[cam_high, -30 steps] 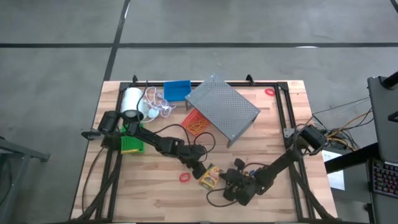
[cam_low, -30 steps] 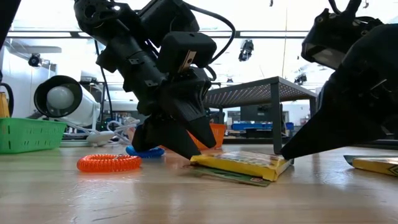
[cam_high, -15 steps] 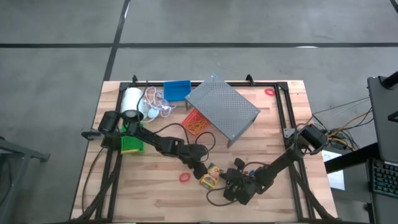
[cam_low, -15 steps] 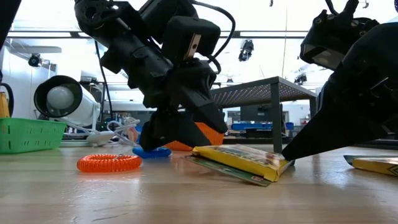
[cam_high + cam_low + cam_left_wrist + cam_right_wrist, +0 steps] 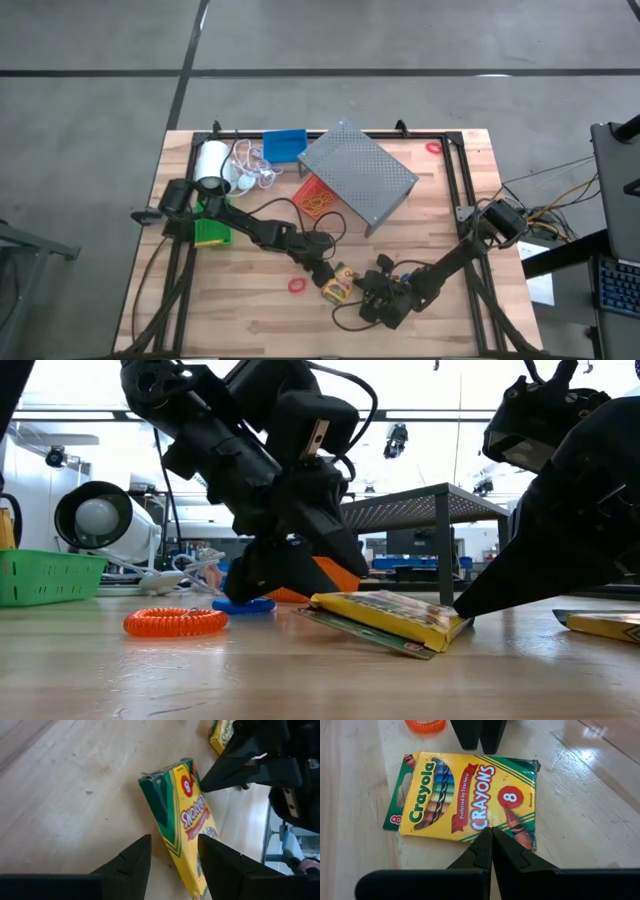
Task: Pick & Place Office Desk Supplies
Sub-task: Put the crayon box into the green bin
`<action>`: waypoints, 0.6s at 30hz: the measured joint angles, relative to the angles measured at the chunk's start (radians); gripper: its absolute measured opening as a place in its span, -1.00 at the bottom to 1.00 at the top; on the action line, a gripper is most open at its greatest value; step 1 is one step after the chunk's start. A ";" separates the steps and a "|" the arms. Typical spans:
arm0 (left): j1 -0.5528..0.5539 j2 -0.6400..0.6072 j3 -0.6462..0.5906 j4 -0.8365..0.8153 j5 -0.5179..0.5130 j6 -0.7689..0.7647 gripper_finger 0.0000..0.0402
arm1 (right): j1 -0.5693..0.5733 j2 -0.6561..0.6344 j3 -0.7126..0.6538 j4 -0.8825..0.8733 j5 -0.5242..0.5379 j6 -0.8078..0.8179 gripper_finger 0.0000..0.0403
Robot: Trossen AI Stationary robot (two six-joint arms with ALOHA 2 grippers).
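Our left hand (image 5: 170, 857) stands open over the crayon box (image 5: 182, 815); the right hand (image 5: 491, 840), closed, touches its far edge. The box looks light, flat, slippery: we'd pinch its long sides.

Hidden and cut-off items around the crayon box (image 5: 465, 797)

From above, the box shows only as a small yellow patch (image 5: 338, 287) between the two dark arms, print unreadable. Left pincer (image 5: 172, 865): fingertips in frame near the middle of the box's long side. A second crayon box (image 5: 222, 734) beyond it is clipped at the frame edge; at table height it is cut off too (image 5: 605, 623). Red ring band (image 5: 425, 725) past the box: only half in frame. Blue ring band (image 5: 245, 605) partly behind the left arm. Red-orange bin (image 5: 340, 578) largely screened by that arm.
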 joint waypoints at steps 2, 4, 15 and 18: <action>0.000 0.005 0.000 -0.003 0.000 -0.004 -0.17 | 0.000 0.000 0.000 0.000 0.000 -0.003 -0.96; 0.000 0.018 0.001 -0.003 -0.003 -0.006 -0.17 | 0.000 0.000 0.000 0.001 0.001 -0.003 -0.96; -0.002 0.038 0.001 0.037 0.016 -0.007 -0.17 | 0.000 0.002 0.000 0.005 0.007 -0.008 -0.96; -0.002 0.039 0.000 0.057 0.029 -0.007 -0.17 | 0.000 0.002 -0.001 0.005 0.007 -0.008 -0.96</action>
